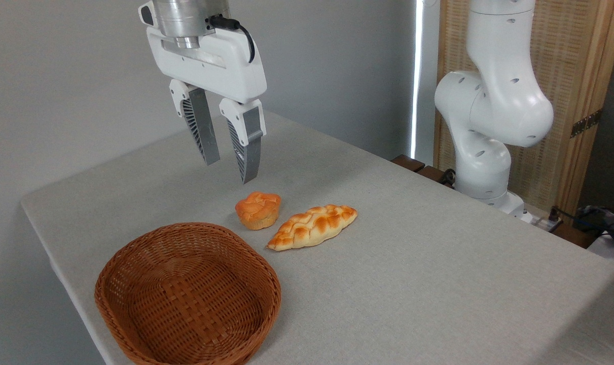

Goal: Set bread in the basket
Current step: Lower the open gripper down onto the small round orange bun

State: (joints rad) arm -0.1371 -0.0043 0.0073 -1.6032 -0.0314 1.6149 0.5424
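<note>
The bread (257, 209), a small round bun with an orange cracked top, sits on the table just beyond the far right rim of the basket (134, 253). The basket is an oval reddish-brown wicker one at the front left, with nothing inside it. My gripper (230, 171) hangs open above the table, slightly left of and behind the bun, with clear air between the fingertips and the bun. Nothing is between its fingers.
A longer braided golden loaf (313, 226) lies right next to the bun on its right. The arm's white base (489, 126) stands at the table's far right edge. The grey cloth table (438, 284) ends close to the basket at the front left.
</note>
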